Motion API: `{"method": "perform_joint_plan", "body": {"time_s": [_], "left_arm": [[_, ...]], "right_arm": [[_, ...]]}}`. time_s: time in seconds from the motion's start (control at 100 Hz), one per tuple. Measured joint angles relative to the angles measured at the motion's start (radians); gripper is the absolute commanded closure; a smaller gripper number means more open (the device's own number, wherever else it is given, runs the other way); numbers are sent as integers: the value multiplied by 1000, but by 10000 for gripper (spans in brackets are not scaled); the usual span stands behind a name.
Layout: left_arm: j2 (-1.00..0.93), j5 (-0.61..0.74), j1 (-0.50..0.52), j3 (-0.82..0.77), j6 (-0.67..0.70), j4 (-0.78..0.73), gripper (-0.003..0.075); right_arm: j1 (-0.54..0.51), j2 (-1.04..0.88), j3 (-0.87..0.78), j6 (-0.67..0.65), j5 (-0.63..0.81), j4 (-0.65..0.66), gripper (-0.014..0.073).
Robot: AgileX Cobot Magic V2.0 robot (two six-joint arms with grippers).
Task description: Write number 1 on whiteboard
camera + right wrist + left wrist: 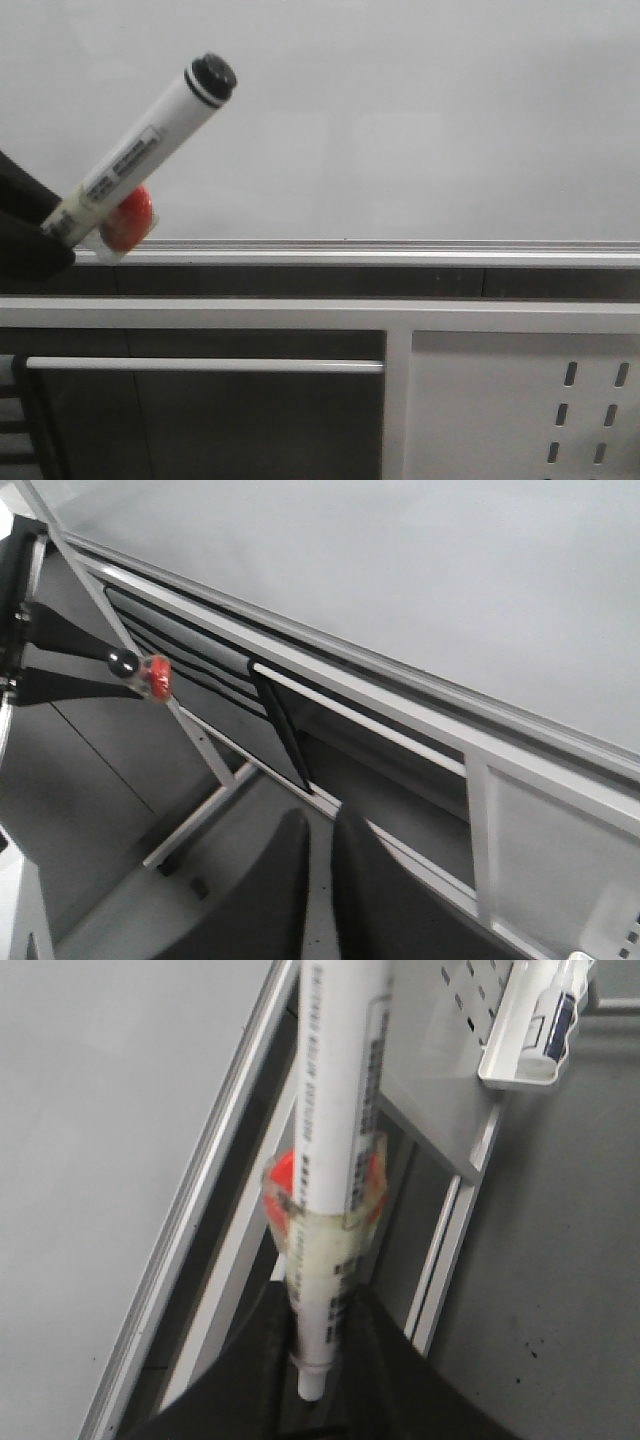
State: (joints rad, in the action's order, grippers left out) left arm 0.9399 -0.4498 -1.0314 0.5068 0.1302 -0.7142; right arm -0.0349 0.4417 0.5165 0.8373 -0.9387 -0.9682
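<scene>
Whiteboard: blank, no stroke yet

Fills the upper front view above its rail. Left gripper clamps marker, black cap seemingly on, tilted before the board. Uncap first, I'd judge. Right gripper narrow, empty.

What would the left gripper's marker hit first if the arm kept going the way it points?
Probably the whiteboard: the marker in the left gripper angles up toward its blank surface, though the gap is unclear.
</scene>
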Motion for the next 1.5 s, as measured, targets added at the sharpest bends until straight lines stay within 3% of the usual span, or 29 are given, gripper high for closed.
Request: {"method": "perform_joint_plan", "body": {"time_s": [0.08, 0.13, 0.45, 0.84, 1.29, 1.5], "left_arm": [[9, -7, 0, 0, -2, -1, 738], [11, -7, 0, 0, -2, -2, 738], [67, -32, 0, 65, -2, -104, 738], [256, -31, -9, 201, -2, -174, 738], [273, 52, -42, 232, -2, -181, 738], [293, 52, -42, 232, -2, -188, 738]], "right_arm": [[0, 24, 1, 12, -11, -27, 299], [0, 39, 1, 17, -22, -39, 276], [0, 177, 1, 114, -85, -197, 281], [0, 337, 1, 170, -94, -293, 314], [0, 406, 2, 243, -92, -365, 341], [82, 457, 3, 261, -54, -387, 340]]}}
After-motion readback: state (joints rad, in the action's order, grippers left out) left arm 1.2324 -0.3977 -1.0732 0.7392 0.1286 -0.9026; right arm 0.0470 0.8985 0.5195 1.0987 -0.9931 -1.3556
